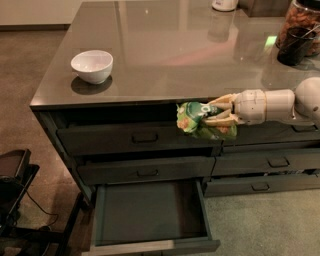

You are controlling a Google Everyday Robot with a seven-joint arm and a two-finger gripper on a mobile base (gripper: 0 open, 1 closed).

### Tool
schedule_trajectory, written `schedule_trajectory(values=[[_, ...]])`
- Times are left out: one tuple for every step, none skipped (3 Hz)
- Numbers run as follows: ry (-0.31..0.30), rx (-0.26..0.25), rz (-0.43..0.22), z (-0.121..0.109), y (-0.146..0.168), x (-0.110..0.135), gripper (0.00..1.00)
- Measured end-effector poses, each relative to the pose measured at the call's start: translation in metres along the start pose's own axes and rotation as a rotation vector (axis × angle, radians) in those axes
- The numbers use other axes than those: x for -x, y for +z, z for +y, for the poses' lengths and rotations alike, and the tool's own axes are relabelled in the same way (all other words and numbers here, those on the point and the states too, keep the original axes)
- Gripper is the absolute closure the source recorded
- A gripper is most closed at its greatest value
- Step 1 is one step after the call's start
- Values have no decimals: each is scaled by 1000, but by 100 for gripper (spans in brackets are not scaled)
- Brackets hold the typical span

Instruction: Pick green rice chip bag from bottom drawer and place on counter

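Observation:
My gripper (216, 114) comes in from the right on a white arm and is shut on the green rice chip bag (196, 120). It holds the bag in the air in front of the top drawer row, just below the front edge of the counter (180, 50). The bag is crumpled. The bottom drawer (150, 212) stands pulled open below, and its dark floor is bare.
A white bowl (92, 65) sits on the counter's left part. A dark jar of snacks (299, 31) and a white object (224, 4) stand at the counter's back right. Closed drawers with metal handles (145, 136) fill the cabinet front. Dark equipment (15, 185) stands at the lower left.

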State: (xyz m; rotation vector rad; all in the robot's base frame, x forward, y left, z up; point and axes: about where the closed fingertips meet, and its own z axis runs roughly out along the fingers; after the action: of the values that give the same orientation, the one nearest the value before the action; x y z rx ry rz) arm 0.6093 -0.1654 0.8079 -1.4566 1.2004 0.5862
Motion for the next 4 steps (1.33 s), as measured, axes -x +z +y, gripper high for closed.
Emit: schedule_trajectory(values=[[0, 2, -4, 0, 1, 1, 100], [-27, 53, -27, 15, 1, 16, 100], [-37, 90, -31, 61, -23, 34, 100], [-48, 100, -34, 46, -16, 42, 100]])
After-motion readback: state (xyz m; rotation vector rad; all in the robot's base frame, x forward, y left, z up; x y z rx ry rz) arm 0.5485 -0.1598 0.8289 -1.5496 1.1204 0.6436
